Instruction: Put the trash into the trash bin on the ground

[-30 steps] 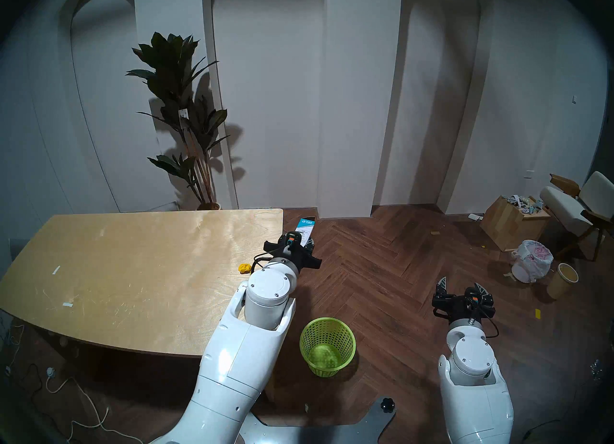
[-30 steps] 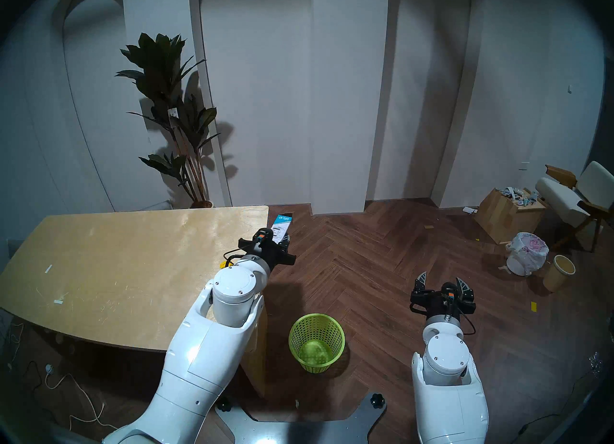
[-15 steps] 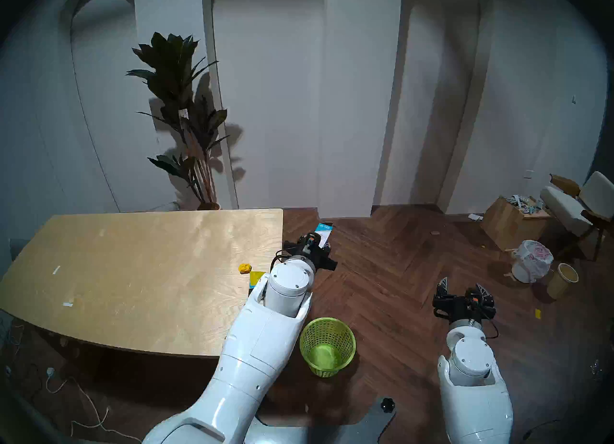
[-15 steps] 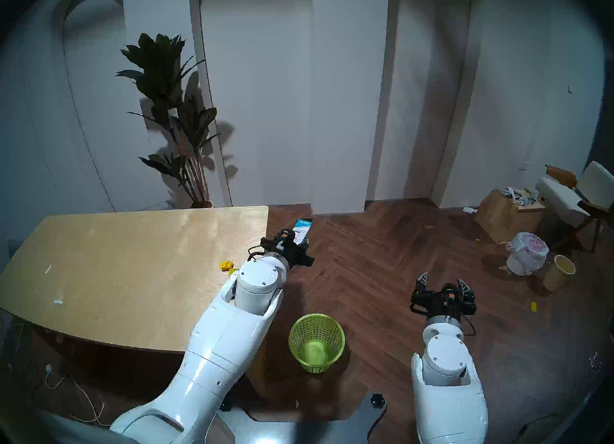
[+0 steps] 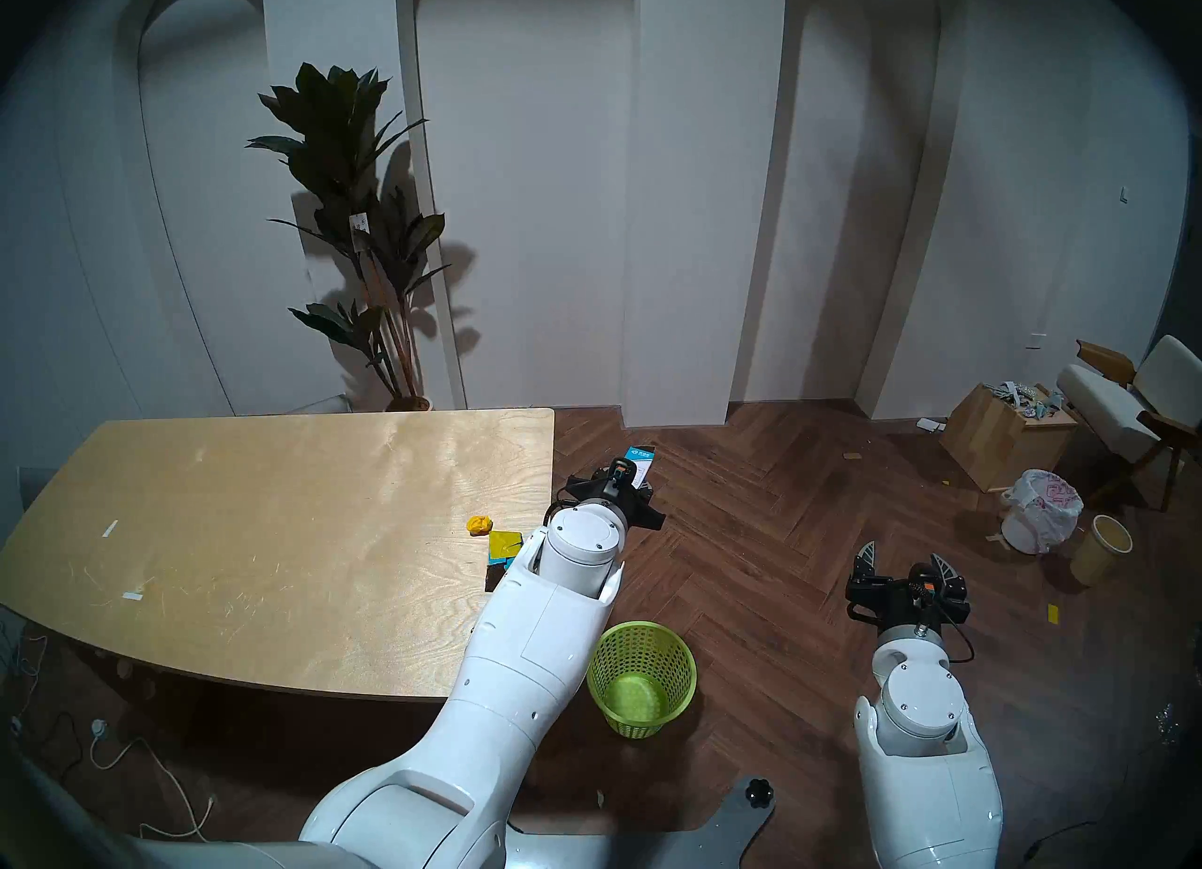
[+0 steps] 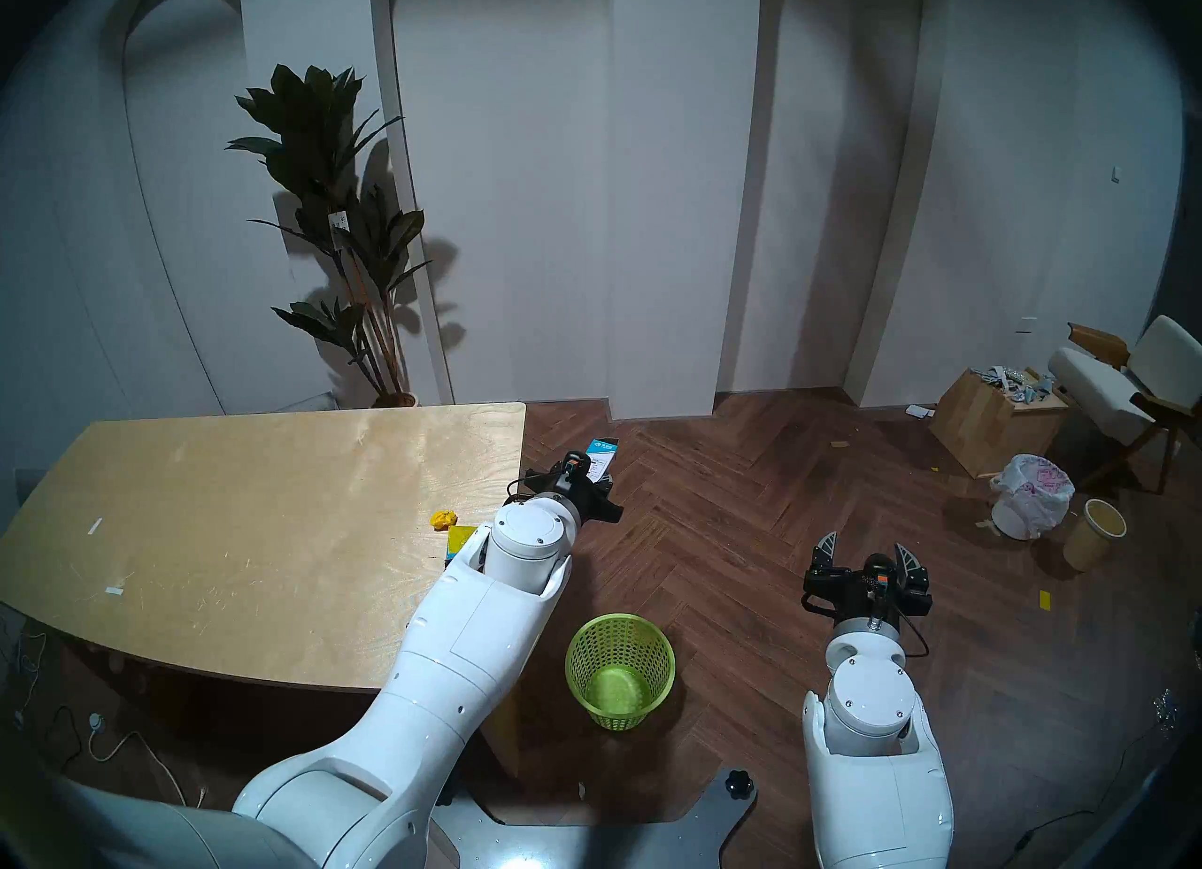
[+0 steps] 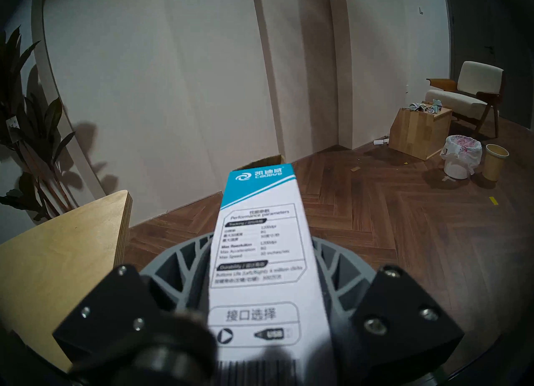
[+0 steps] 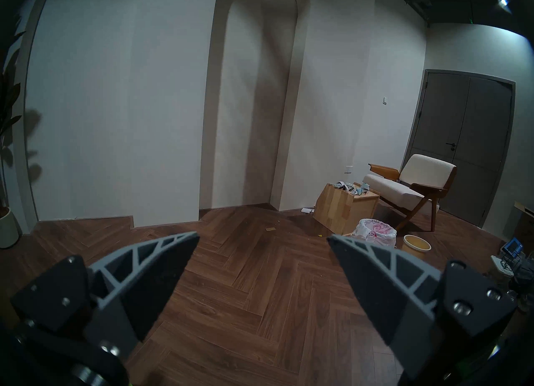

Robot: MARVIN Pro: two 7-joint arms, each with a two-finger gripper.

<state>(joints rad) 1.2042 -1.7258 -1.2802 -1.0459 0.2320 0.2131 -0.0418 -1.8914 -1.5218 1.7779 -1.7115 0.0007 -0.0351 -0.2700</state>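
Swinging rightward off the table since a second ago, my left arm is now reaching out past the table's right edge, and it is uncovering the crushed yellow-and-blue box (image 5: 502, 549) that it was hiding before. Going from left to right: the wooden table (image 5: 260, 523) is filling the left side, with two small white tape strips (image 5: 110, 528) lying near its left end. Toward its right edge the crumpled yellow paper ball (image 5: 479, 524) is resting on the wood, and the crushed box is lying just beside it, nearer to me, partly under my forearm. Past the edge, my left gripper (image 7: 261, 264) is clamping the slim blue-and-white carton (image 7: 260, 249) between its two grey fingers (image 7: 185, 264), holding it out over the dark herringbone floor (image 5: 748, 523) with its blue end pointing away from me. The lime-green trash bin (image 5: 641, 676) is standing on the floor below and nearer to me than the carton, just right of my left forearm, and I am seeing nothing inside it. Further right, my right gripper (image 8: 263, 241) is hanging over the floor with its fingers spread wide and nothing between them. At the far right, a white bin lined with a plastic bag (image 5: 1041, 510) and a beige bin (image 5: 1102, 549) are standing beside a wooden crate (image 5: 1005, 435) and an armchair (image 5: 1132, 393).
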